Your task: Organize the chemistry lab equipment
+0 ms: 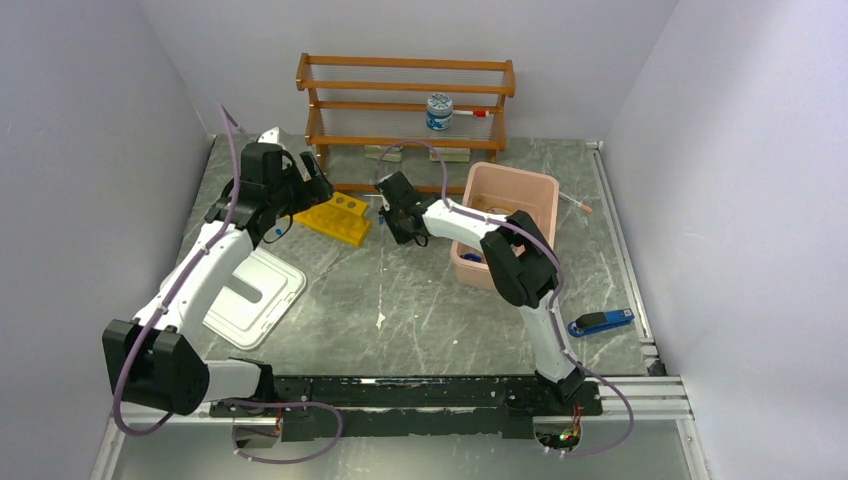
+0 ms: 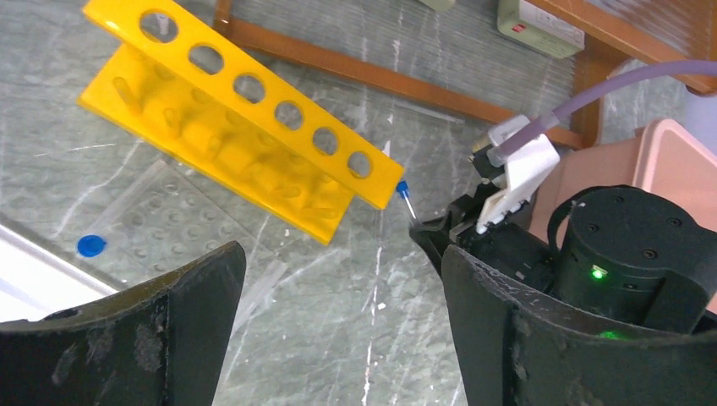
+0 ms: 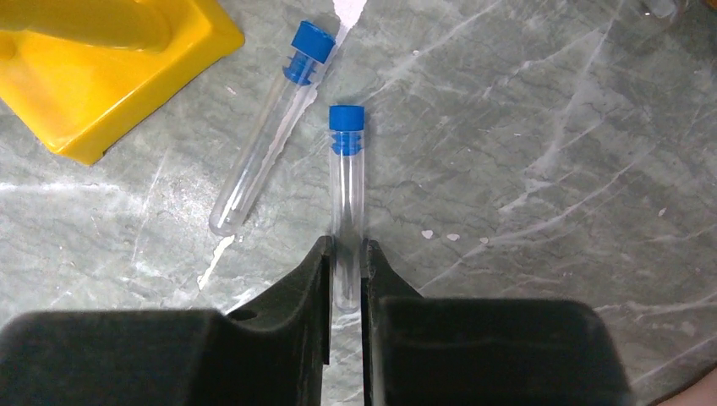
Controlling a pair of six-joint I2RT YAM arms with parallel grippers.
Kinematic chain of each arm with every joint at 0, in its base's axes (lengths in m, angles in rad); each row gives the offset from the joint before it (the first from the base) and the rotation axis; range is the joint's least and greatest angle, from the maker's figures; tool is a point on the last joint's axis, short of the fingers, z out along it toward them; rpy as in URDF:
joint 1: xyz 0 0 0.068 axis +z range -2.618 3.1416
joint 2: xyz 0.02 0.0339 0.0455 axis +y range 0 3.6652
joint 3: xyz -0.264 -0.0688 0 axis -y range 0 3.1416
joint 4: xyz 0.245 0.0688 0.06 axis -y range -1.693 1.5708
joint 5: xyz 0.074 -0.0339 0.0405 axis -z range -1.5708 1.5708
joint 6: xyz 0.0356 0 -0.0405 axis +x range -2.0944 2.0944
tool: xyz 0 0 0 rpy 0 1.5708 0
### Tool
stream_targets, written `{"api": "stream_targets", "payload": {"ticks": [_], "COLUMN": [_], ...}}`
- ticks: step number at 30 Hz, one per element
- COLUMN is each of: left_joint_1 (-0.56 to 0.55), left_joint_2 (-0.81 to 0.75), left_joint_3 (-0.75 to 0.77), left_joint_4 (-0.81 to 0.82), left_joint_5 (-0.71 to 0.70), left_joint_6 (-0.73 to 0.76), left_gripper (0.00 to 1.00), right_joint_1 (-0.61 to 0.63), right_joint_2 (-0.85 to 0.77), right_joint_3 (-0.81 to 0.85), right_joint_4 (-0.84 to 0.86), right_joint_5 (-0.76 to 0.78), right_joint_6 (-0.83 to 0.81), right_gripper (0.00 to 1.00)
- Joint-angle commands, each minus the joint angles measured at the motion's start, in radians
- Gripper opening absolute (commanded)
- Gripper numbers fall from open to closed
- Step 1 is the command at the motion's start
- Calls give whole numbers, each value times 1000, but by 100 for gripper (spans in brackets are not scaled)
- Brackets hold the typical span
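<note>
Two clear blue-capped tubes, on the grey marbled table (image 3: pixel 550 169) between the arms

Item one: held tube (image 3: pixel 347 169), pinched between the closed fingers of the right gripper (image 3: pixel 347 249). The bite falls low on the barrel near the rounded bottom, cap pointing away. It is still lying on the table.

Item two: loose tube (image 3: pixel 266 139), lying free just left of the first, tilted and not touching it, with its cap near the corner of the yellow test-tube rack (image 3: pixel 101 68).

Handling, as judged: light, stiff, thin-walled, smooth and round, so apt to roll, slip in the pads or crack under a hard squeeze. Best taken gently across the barrel, nearer the cap if the bottom end is to enter a hole.

Left gripper (image 2: pixel 342 254): jaws spread wide, holding nothing, hovering short of the rack.

View notes:
- The right wrist camera alone shows the bite and the loose tube.
- The left wrist camera alone shows the rack's row of six holes, all empty, and the held tube's cap just beside the end hole. It also shows a stray blue cap (image 2: pixel 90 245) on a clear dimpled tray (image 2: pixel 161 220).
- The top camera shows the pink bin (image 1: pixel 510 172) beside the right arm and, farthest, the wooden shelf (image 1: pixel 405 63) bearing a blue-labelled jar (image 1: pixel 439 112). The tubes are too small to make out there
</note>
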Motion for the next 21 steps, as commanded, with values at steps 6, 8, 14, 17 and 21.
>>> {"api": "stream_targets", "payload": {"ticks": [6,8,14,17,21], "left_joint_1": [28,30,25,-1,-26], "left_joint_2": [95,112,211,263,303], "left_joint_3": [63,65,64,113,179], "left_joint_4": [-27,-3,155,134,73], "left_joint_5": [295,393,738,782,785], "left_joint_6": [-70,-92,-135,-96,-58], "left_gripper": [87,88,90,91,91], "right_joint_1": [3,3,4,3,3], "right_joint_2": [-147,-229,-473,-565,-631], "right_joint_3": [-148,-214,-415,-475,-496], "right_joint_4": [93,155,330,384,404], "right_joint_5": [4,-3,-118,-198,-222], "right_joint_6": [-21,-15,-18,-18,-35], "right_gripper": [9,9,10,11,11]}}
